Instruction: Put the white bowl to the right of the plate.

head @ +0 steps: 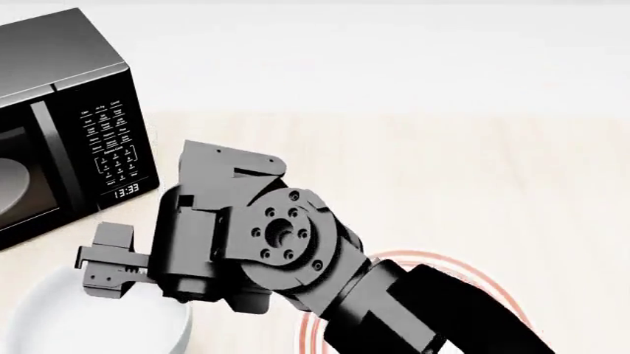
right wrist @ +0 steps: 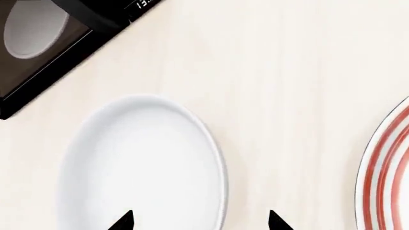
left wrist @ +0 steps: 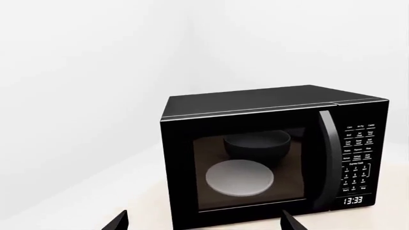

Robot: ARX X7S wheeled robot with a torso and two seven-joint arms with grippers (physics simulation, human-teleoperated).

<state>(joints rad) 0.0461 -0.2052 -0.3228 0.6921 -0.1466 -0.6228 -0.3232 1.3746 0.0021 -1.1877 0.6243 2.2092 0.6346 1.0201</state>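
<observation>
The right gripper (right wrist: pixel 198 221) hangs over the white bowl (right wrist: pixel 143 165), its 2 dark fingertips (right wrist: pixel 124 221) spread apart, one above the bowl's inside and one just outside its rim. The plate (right wrist: pixel 386 177) lies well apart beyond the outer fingertip, on the pale table (right wrist: pixel 281 72). The left gripper (left wrist: pixel 201 223), jaws likewise parted and holding nothing, faces the black microwave (left wrist: pixel 268 148) ahead of it.
</observation>
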